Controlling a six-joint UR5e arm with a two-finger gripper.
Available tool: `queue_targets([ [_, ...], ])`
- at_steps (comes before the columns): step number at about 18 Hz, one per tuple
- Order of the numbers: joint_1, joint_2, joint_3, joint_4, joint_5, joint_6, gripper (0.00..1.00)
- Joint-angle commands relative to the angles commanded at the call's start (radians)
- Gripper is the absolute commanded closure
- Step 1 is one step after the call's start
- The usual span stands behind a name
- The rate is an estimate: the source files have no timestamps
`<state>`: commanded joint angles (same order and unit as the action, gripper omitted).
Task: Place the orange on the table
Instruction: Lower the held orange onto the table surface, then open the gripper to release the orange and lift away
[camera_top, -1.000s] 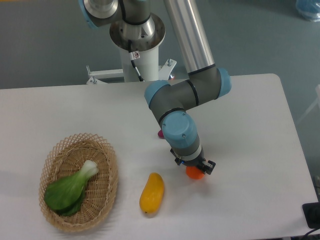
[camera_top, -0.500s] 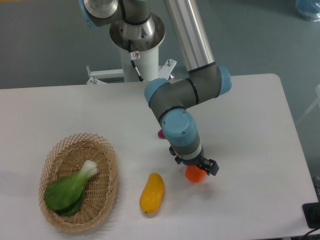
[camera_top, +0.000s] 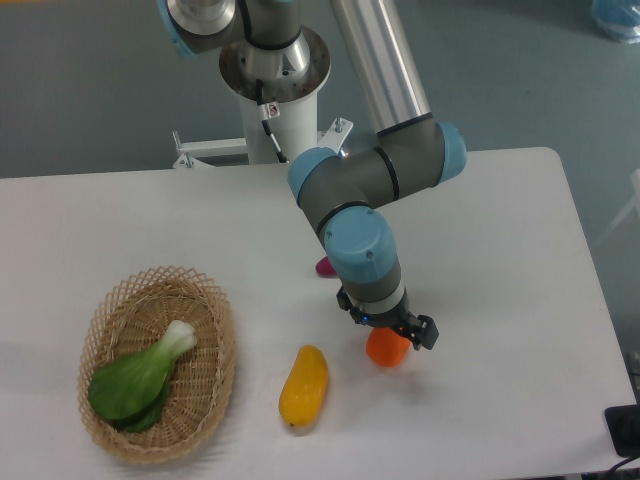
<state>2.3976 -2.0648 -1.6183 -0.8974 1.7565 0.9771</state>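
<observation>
The orange is under the gripper's black fingers, and it sits a touch lower and nearer the front edge than it did a second ago. From where I stand, the fruit looks down at the surface of the table (camera_top: 500, 280) now, though I can't tell for sure whether it is resting there or just above it. A second back the orange peeked out less beneath the wrist; now more of its round face shows below the fingers.

To the left of it, apart, lies the yellow fruit (camera_top: 304, 388), long and tilted, unmoved. Behind the arm's blue wrist joint a small magenta item (camera_top: 325, 266) pokes out, showing a little more than before as the arm has shifted. Far left, the wicker basket (camera_top: 216, 330) holds the green leafy vegetable (camera_top: 140, 378), same as before.
</observation>
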Motion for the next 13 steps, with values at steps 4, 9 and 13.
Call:
queue_targets([
  [4, 0.015, 0.035, 0.026, 0.0, -0.057, 0.008, 0.0],
  [9, 0.023, 0.048, 0.064, -0.006, -0.084, 0.003, 0.0],
  [13, 0.04, 0.078, 0.046, -0.006, -0.12, 0.009, 0.0],
])
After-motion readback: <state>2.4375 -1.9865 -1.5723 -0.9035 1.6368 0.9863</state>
